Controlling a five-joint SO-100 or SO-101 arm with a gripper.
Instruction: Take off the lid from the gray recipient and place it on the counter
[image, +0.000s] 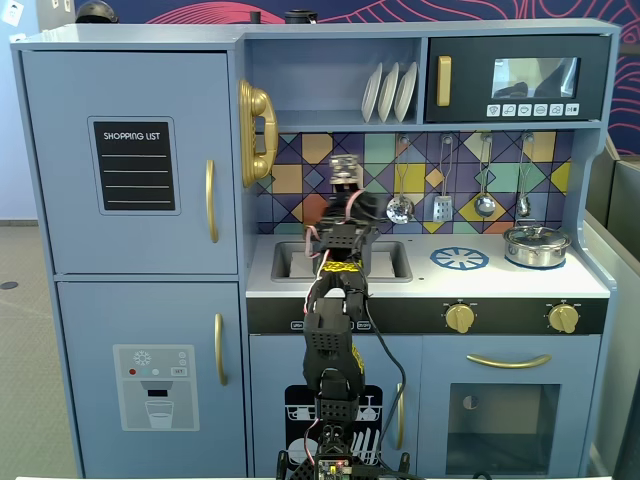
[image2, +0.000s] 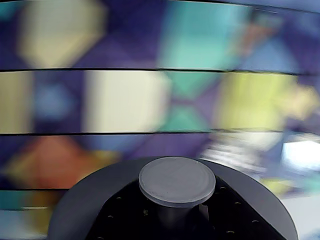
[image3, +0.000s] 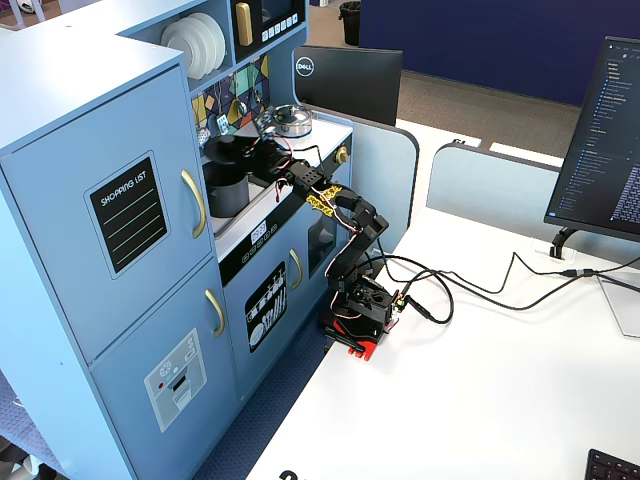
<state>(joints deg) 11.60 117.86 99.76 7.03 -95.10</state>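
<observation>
My gripper (image3: 250, 152) is shut on the dark-gray lid (image3: 220, 148) and holds it in the air just above the gray recipient (image3: 228, 192), which stands at the sink. In the wrist view the lid's disc (image2: 95, 200) and round knob (image2: 176, 180) fill the bottom, with the black jaws round the knob's stem. The tiled back wall behind it is blurred. In a fixed view from the front the gripper (image: 340, 205) and lid (image: 314, 210) hang over the sink (image: 290, 262). There the arm hides the recipient. The white counter (image: 500, 280) lies to the right.
A shiny silver pot (image: 536, 245) with its own lid stands at the counter's right end, beside the blue burner print (image: 459, 259). Utensils (image: 485, 203) hang on the back wall. The arm's base (image3: 358, 310) sits on the white desk with cables.
</observation>
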